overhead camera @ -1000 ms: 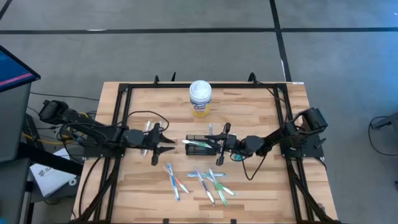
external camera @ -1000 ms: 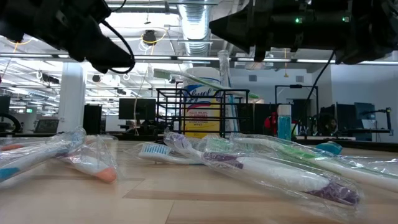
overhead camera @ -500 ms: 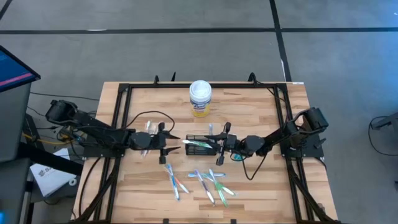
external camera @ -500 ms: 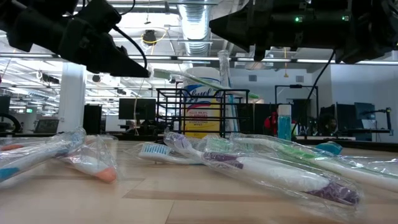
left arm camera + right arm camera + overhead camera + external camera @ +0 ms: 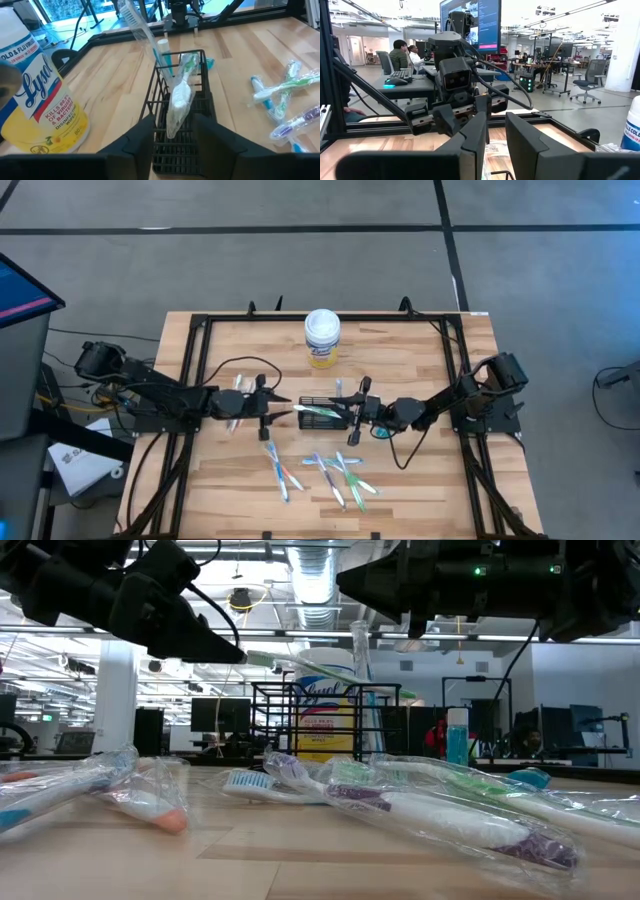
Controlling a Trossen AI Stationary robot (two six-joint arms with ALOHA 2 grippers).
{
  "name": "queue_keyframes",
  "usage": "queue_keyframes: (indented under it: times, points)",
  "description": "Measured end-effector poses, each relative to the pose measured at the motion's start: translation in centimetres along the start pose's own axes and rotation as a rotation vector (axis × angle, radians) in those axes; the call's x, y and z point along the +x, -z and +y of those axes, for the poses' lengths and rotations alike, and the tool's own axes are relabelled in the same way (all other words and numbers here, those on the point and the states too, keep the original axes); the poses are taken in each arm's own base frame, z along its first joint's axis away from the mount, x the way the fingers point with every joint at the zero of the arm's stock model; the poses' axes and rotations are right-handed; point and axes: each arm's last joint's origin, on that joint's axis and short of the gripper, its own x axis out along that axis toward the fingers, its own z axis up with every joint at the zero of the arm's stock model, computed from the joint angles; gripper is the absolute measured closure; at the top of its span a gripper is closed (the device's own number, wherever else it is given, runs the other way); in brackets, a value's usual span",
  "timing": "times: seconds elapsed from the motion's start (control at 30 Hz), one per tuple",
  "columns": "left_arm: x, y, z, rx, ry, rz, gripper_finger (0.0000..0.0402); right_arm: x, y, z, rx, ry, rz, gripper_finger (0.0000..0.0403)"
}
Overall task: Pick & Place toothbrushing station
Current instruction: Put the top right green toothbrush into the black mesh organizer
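You are looking at the small black wire-mesh rectangular holder (image 5: 327, 413) sitting near the middle of the light wooden slatted table (image 5: 420, 480), in front of the white cylindrical canister with the yellow label (image 5: 322, 338). Wrapped toothbrushes are standing and leaning in the holder; in the left wrist view, one clear-wrapped white and green toothbrush (image 5: 181, 95) is lying along its top, tilted.

The left gripper (image 5: 272, 409) is hovering just beside the holder's left end, pointing at it. Its jaws are standing apart by a moderate gap, with the end of the wrapped toothbrush lying between the fingertips (image 5: 145, 131); you cannot tell from these views whether they are touching it.

The right gripper (image 5: 356, 412) is sitting at the holder's right end. Its jaws are showing a narrow gap in the right wrist view, and they are not clamping the wire rim.

Several more plastic-wrapped toothbrushes (image 5: 340, 473) are lying loose on the table, near the holder on the operator's side.
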Motion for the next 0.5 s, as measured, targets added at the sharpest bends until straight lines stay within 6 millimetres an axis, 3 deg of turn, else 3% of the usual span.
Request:
queue_keyframes:
  times: [0.3,0.5]
  points:
    - [-0.01,0.0,-0.03,0.019,0.005,-0.001,0.0387,0.02,0.0,0.01,0.0,0.0,0.0,0.0337]
    - [-0.01,0.0,-0.01,0.049,-0.002,0.0,0.04,0.02,0.01,0.01,0.0,0.0,0.001,0.0337]
